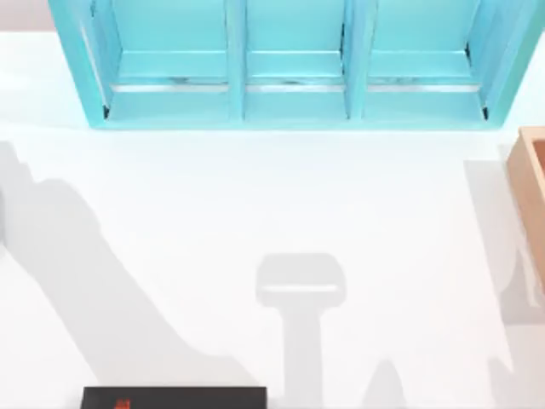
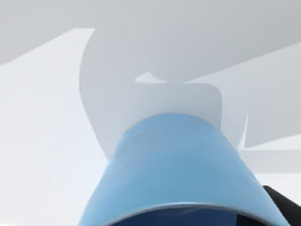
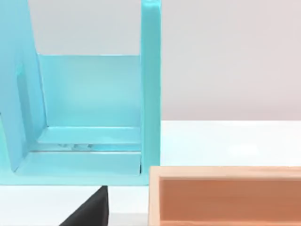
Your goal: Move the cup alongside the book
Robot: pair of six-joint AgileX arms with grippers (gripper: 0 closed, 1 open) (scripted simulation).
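In the top view, a white table (image 1: 213, 213) was seen with a turquoise shelf unit (image 1: 294, 64) of three compartments along its far edge, a tan wooden box (image 1: 532, 196) at its right edge, and the book (image 1: 174, 398), a flat black slab with a small red mark near its left end, lying at the near edge, left of centre. Grey shadows of the arms were cast across the table, one of them with a broad rounded head near the middle. In the left wrist view, the light blue cup (image 2: 181, 174) was seen close beneath the left wrist camera, its rim nearest the lens and its body pointing away toward the white table, with its own shadow on the surface beyond; a dark edge, part of the gripper's fingers, sat just beside the cup's rim. It was judged that the cup was being carried by the left arm, but the fingers were only partly shown, so whether they were clenched on it could not be told. In the right wrist view, one compartment of the shelf unit was faced, with the wooden box just ahead of the right arm; that arm was judged idle and its grip could not be told. The cup was not yet set down by the book, so the placing was judged still to be done.
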